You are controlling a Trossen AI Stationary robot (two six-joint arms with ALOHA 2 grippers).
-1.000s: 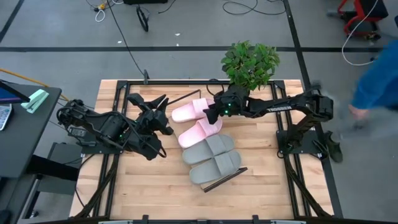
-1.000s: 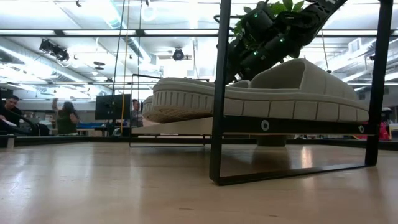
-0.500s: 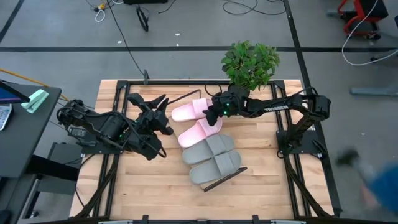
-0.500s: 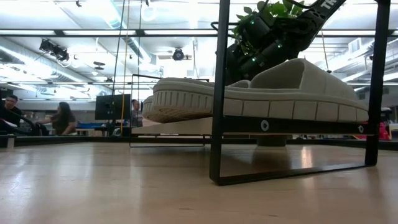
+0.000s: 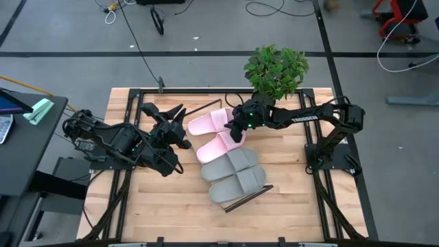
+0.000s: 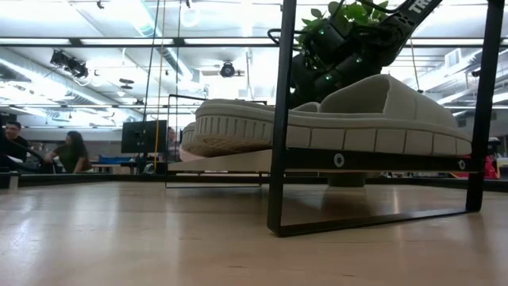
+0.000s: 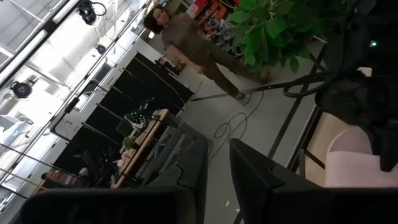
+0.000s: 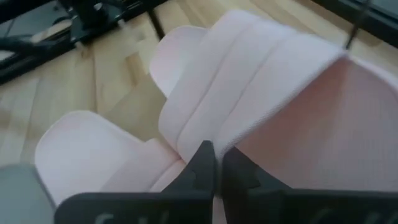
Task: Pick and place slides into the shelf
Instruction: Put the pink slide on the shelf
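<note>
Since a second ago my right gripper (image 5: 238,129) edged down over the pink slides (image 5: 218,134), fingers nearly closed, holding nothing. All four slides sit on the shelf (image 5: 248,197), so I'd retract next; left gripper (image 5: 180,127) waits, narrowly parted.

Two black jointed arms; right arm (image 5: 302,118) shows green lights.

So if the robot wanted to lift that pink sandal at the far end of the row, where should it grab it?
Probably by the wide strap of the far pink sandal, coming down from above. The strap arches over the flat sole, so one finger can slip underneath and one stay on top. The right tool is already at this pair's straps; the neighbouring pink sandal lies close alongside, so a sideways approach looks cramped.
</note>
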